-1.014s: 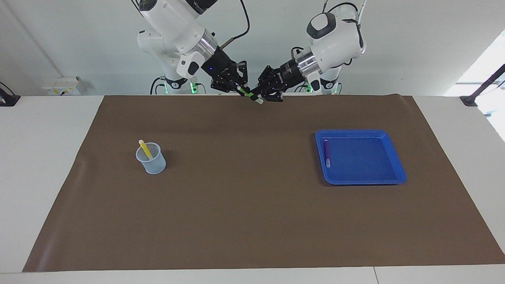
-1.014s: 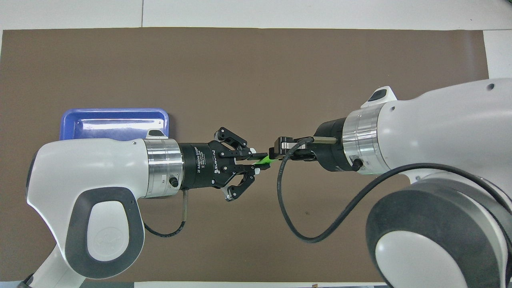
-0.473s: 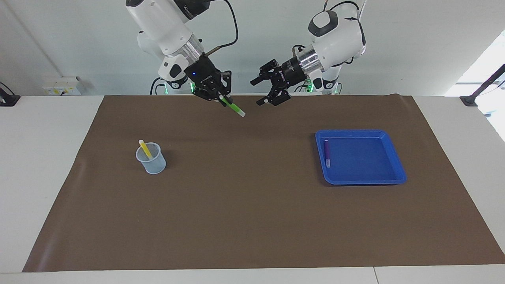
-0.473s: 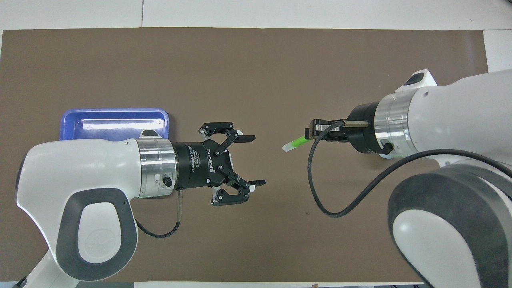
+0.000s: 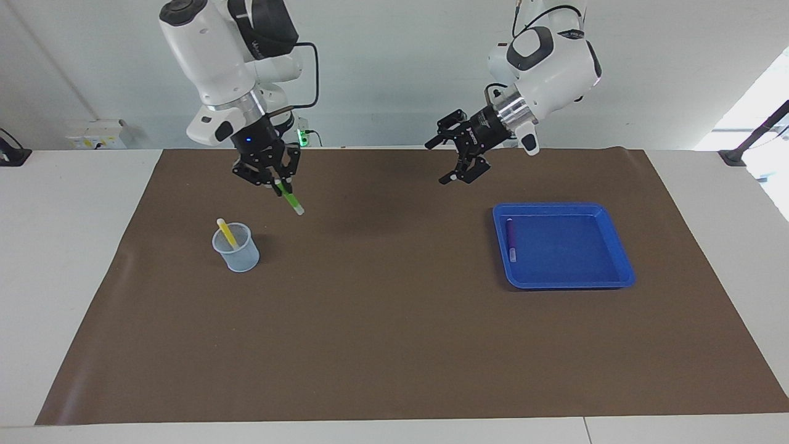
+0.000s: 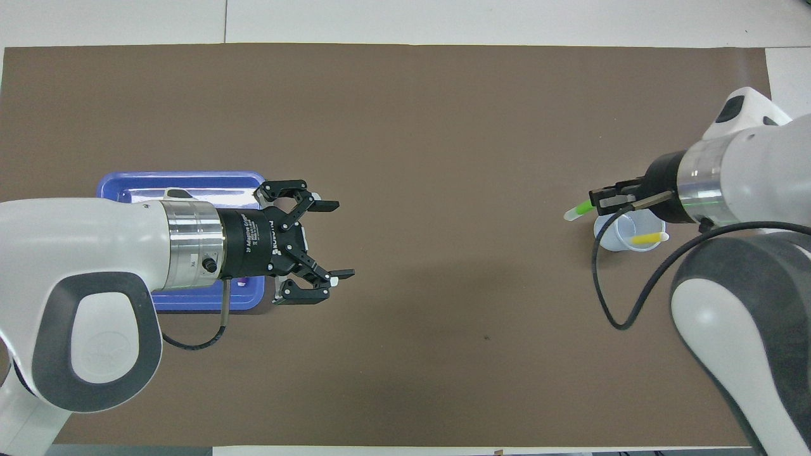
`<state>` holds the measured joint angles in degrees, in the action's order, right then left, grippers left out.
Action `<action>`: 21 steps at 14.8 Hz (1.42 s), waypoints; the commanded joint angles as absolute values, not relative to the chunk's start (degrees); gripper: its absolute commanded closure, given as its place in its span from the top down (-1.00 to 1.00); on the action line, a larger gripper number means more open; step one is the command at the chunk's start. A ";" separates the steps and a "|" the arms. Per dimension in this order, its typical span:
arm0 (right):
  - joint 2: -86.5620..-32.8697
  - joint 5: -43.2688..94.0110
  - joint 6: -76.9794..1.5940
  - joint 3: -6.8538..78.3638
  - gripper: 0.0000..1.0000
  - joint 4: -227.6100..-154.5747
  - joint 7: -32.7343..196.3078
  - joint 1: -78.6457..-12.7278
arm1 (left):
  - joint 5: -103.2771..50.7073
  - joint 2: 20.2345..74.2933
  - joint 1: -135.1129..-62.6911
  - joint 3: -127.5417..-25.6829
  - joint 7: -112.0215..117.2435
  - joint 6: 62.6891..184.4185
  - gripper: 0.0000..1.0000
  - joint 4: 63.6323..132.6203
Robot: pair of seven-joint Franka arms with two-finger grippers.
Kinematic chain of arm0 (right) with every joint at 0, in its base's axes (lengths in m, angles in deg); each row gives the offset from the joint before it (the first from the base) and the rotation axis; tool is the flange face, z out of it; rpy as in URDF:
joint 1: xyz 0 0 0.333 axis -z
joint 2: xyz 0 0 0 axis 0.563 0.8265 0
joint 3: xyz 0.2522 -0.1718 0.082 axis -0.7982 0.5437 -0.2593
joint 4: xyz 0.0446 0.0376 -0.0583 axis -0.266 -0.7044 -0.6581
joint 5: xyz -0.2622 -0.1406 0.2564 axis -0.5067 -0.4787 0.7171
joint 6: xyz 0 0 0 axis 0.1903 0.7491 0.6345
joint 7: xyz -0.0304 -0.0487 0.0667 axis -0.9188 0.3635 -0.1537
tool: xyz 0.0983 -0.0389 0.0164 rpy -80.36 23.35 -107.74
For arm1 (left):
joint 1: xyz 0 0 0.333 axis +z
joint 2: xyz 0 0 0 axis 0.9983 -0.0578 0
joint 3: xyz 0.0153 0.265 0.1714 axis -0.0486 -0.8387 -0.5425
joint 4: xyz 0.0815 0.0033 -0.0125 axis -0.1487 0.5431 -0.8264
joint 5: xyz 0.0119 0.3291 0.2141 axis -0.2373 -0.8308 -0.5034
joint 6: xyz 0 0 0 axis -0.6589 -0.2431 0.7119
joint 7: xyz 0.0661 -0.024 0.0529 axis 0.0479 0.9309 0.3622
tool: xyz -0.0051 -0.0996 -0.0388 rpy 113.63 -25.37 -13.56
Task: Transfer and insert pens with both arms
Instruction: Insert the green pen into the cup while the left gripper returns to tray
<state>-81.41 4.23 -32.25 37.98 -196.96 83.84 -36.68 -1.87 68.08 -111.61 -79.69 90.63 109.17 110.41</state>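
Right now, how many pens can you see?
3: the yellow pen stands in the cup, the green pen is held by the right gripper, the purple pen lies in the tray.

- You see an evenly lit, bright scene with soft light from overhead.
- Strong daylight blows out a window patch at the facing view's upper edge, toward the left arm's end.
- The matte brown table mat [image 5: 394, 320] shows faint, blurry shadows.
- The glossy blue plastic tray [image 5: 622, 271] carries pale glare streaks.
- Both views look sharp, without visible motion blur.
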 commanded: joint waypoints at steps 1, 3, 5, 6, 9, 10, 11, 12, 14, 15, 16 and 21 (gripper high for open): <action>-85.68 2.87 -39.25 42.94 -1.00 -205.53 95.20 -36.11 | -7.90 69.98 -107.01 -79.55 91.05 105.67 1.00 111.71; -87.01 2.87 -43.91 46.28 -1.00 -209.93 101.19 -36.11 | -9.23 70.07 -104.10 -79.55 90.97 105.58 1.00 111.28; -87.10 2.87 -45.95 47.17 -1.00 -211.35 102.61 -36.11 | -12.91 69.98 -99.89 -79.55 90.70 102.88 1.00 109.35; -86.92 2.87 -46.39 47.26 -1.00 -211.53 102.79 -36.11 | -13.97 69.98 -98.56 -79.73 90.01 99.81 1.00 108.56; -86.48 2.96 -52.00 47.79 -1.00 -215.20 104.81 -36.02 | -16.44 70.24 -97.15 -79.73 78.72 98.37 1.00 109.25; -86.48 2.96 -53.50 47.96 -1.00 -216.53 105.07 -36.02 | -16.62 70.33 -96.97 -79.81 75.10 98.37 1.00 109.51; -86.40 3.04 -53.95 47.97 -1.00 -217.24 105.16 -36.02 | -18.27 70.33 -96.71 -79.90 71.40 98.55 1.00 109.86; -86.40 3.04 -53.95 47.97 -1.00 -217.76 105.17 -36.02 | -22.38 70.25 -95.75 -79.73 67.19 98.46 1.00 110.04; -85.70 3.04 -54.91 47.97 -1.00 -218.73 105.17 -36.02 | -25.93 70.16 -95.48 -79.81 56.92 98.72 1.00 111.79; -84.91 3.04 -55.53 47.97 -1.00 -218.91 105.17 -36.02 | -26.02 70.33 -94.00 -79.90 49.73 98.73 1.00 113.10; -84.29 3.04 -55.80 47.97 -1.00 -218.91 105.25 -36.02 | -26.11 70.33 -91.98 -79.82 42.70 98.64 1.00 114.07; -81.65 3.48 -58.69 48.05 -1.00 -218.91 107.18 -35.76 | -31.88 65.34 -90.64 -79.82 14.64 99.25 1.00 114.70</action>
